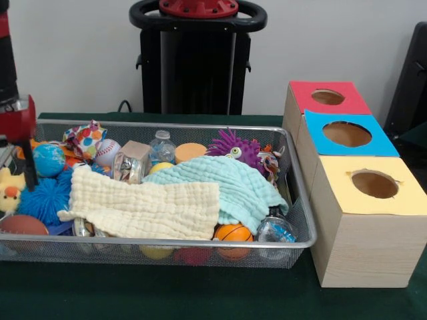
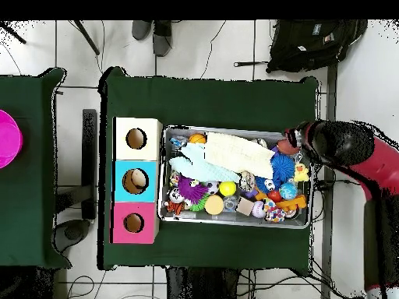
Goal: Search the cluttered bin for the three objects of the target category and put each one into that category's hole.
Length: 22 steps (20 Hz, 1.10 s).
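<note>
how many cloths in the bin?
2. A cream cloth lies along the front of the bin; a mint cloth lies beside it toward the boxes, overlapping. More could be buried.

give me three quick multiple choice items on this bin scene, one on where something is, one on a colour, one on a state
1. Where is the yellow chick?
A. inside the red-topped hole
B. at the bin's end farthest from the boxes
C. on top of the yellow box

2. What colour is the top of the middle box?
A. blue
B. green
C. white

3. How do the two cloths lie in the wire bin?
A. folded beside the bin
B. hanging from the claw
C. spread over the toys, the mint cloth beside the cream cloth

Answers: 1 B, the chick sits at the bin's far end, next to the arm. 2 A, blue lies between the red top and the yellow top. 3 C, both cloths drape across the clutter.
</note>
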Motion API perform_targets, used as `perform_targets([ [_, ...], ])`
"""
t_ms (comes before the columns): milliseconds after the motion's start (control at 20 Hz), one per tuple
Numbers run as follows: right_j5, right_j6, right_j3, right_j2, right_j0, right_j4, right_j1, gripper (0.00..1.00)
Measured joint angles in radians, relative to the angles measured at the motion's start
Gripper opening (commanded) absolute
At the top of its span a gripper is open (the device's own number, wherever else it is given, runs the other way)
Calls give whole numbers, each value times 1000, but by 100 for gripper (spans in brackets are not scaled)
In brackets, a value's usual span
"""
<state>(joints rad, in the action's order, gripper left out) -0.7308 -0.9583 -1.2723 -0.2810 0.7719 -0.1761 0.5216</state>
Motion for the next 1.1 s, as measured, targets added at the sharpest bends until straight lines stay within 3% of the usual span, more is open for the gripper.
perform_targets([
  [550, 39, 0, -26, 11, 48, 3, 33, 100],
  [1100, 139, 0, -125, 12, 53, 6, 37, 100],
])
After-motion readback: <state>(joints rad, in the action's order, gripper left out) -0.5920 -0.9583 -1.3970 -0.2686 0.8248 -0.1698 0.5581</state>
